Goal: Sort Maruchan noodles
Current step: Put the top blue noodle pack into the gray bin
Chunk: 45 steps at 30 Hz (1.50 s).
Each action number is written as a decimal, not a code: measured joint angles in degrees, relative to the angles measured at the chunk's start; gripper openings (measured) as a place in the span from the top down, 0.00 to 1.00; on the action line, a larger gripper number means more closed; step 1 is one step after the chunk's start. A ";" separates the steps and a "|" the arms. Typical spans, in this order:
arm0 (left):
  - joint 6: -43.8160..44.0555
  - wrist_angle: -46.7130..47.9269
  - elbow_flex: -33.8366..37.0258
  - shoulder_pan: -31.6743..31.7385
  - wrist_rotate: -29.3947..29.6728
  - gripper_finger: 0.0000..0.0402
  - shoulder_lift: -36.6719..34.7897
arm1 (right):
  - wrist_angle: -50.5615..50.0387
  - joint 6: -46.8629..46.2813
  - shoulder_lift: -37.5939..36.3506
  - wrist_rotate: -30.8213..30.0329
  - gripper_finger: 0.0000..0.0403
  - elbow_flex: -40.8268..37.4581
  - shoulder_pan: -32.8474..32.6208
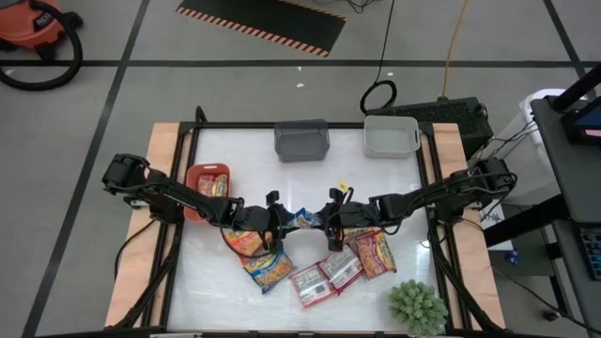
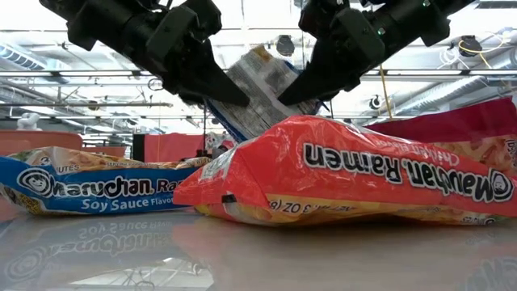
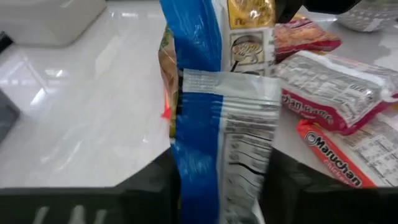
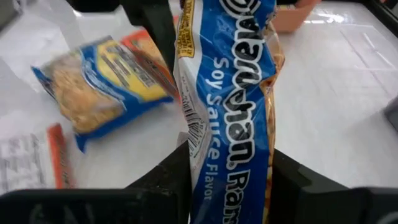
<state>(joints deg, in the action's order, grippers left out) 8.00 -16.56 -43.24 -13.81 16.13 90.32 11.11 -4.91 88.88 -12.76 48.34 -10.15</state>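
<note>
A blue-trimmed Maruchan soy sauce packet (image 1: 305,220) hangs in the air over the table's middle, between both grippers. My left gripper (image 1: 279,222) is letting go of its left end and my right gripper (image 1: 331,225) holds its right end. Several more packets lie flat on the table nearer the near edge: an orange one (image 1: 246,242), a blue one (image 1: 269,269), and red-trimmed ones (image 1: 310,282) (image 1: 343,268) (image 1: 373,252). Another packet (image 1: 214,184) lies inside the red bin (image 1: 192,178). My left gripper (image 3: 221,186) is letting go of the blue packet's end (image 3: 217,143) between its two fingers (image 3: 158,183), coming level from the table's left. The printed back faces its camera. The packet is lifted clear of the table. My right gripper (image 4: 230,180) pinches the opposite end of the same packet (image 4: 227,149) between its two fingers (image 4: 171,177), coming level from the table's right. The soy sauce front faces its camera. In the low view the packet (image 2: 258,85) sits tilted between both grippers, above the lying packets.
A grey bin (image 1: 302,141) and a white bin (image 1: 391,136) stand at the far edge, and the red bin sits at the left edge. A small green plant (image 1: 418,305) stands in the near right corner. Bare table lies between the arms and the far bins.
</note>
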 joint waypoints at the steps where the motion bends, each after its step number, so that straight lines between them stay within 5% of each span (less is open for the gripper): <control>1: 0.14 0.29 0.00 0.00 0.51 0.55 0.00 | -0.22 0.00 0.00 -0.20 0.69 0.00 0.02; 10: 2.87 3.13 -0.07 -0.08 4.01 0.29 -0.02 | -6.18 -0.09 0.00 -1.00 0.69 0.00 0.15; 20: -0.87 13.44 -0.03 7.01 7.15 0.28 -3.28 | -7.86 6.86 -0.99 -0.92 0.68 -0.02 3.95; 29: -12.61 18.86 -0.10 16.53 1.51 0.28 -14.92 | -17.08 8.83 -9.56 -1.20 0.68 -0.07 10.36; 35: -18.34 20.59 0.02 22.01 -4.95 0.28 -23.30 | -23.18 10.59 -16.66 -8.40 0.68 -0.07 14.17; 45: -20.61 21.54 -0.09 27.36 -11.94 0.28 -25.44 | -26.41 12.09 -23.79 -10.54 0.68 0.02 17.98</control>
<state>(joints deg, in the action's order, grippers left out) -12.61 4.98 -43.33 13.55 4.19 64.88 -15.30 7.18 65.09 -23.29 48.36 7.83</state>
